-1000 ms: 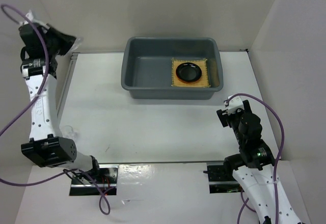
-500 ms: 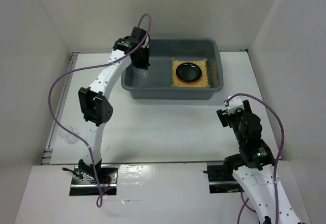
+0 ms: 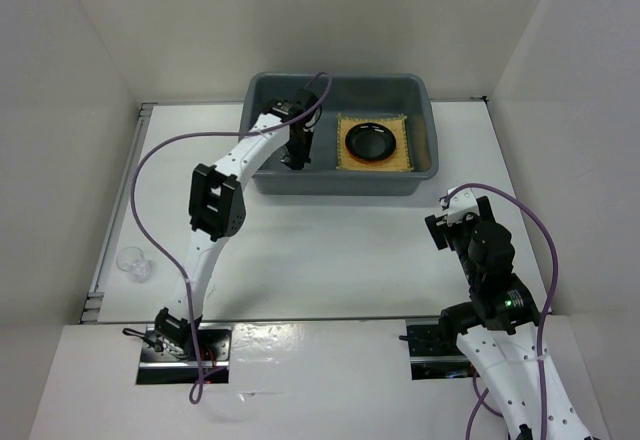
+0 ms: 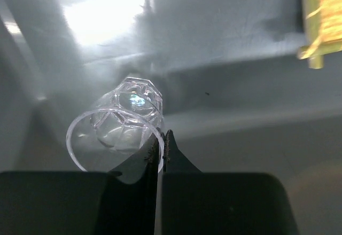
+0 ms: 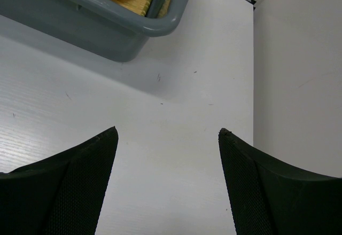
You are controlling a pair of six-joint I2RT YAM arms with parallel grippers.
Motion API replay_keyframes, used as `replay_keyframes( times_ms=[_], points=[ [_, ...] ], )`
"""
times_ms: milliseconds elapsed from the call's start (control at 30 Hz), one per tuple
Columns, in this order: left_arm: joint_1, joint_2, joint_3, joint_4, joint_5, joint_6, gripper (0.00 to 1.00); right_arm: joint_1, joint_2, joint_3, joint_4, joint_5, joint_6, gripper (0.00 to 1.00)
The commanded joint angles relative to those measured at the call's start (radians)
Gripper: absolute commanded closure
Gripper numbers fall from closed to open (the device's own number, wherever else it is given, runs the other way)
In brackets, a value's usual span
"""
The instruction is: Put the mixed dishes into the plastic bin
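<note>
The grey plastic bin (image 3: 330,182) stands at the back of the table. In its right half lies the tan bamboo mat (image 3: 346,164) with the black plate (image 3: 371,141) on it; an orange plate's rim (image 3: 371,161) shows under the black one. My left gripper (image 3: 297,153) reaches down into the bin's left half. In the left wrist view it (image 4: 162,139) is shut on the rim of the clear glass cup (image 4: 125,120), which is tilted just above the bin floor. My right gripper (image 5: 168,132) is open and empty over the table, in front of the bin's right corner (image 5: 133,37).
A small clear glass-like object (image 3: 133,263) sits at the table's left edge. White walls close in the left, back and right sides. The mat's edge (image 4: 320,21) shows at the right of the left wrist view.
My left arm has swung from the far left wall over to the bin and lowered into its left half. The right arm has not moved.
</note>
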Motion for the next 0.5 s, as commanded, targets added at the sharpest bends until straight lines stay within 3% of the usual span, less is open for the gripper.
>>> replay_keyframes(
  times_ms=[0, 167, 300, 333, 367, 433, 467],
  points=[
    [-0.011, 0.037, 0.054, -0.017, -0.019, 0.021, 1.00, 0.008, 0.005, -0.005, 0.028, 0.007, -0.004, 0.19],
    [-0.011, 0.072, 0.088, -0.017, -0.019, 0.003, 0.99, 0.008, 0.005, -0.005, 0.028, -0.002, -0.004, 0.18],
    [-0.011, 0.062, 0.145, -0.028, -0.060, -0.017, 0.52, 0.018, 0.005, -0.005, 0.028, -0.002, -0.004, 0.18],
    [-0.011, 0.049, 0.160, -0.040, -0.101, -0.029, 0.27, 0.018, 0.005, -0.005, 0.028, -0.002, -0.004, 0.18],
    [-0.011, 0.014, 0.200, -0.050, -0.130, -0.029, 0.14, 0.018, 0.005, -0.005, 0.028, -0.002, -0.004, 0.18],
    [-0.001, -0.032, 0.244, -0.060, -0.192, -0.039, 0.00, 0.018, 0.005, -0.005, 0.028, -0.002, -0.004, 0.18],
    [-0.001, -0.082, 0.267, -0.060, -0.274, -0.049, 0.00, 0.018, 0.005, -0.005, 0.028, -0.002, -0.004, 0.18]
  ],
)
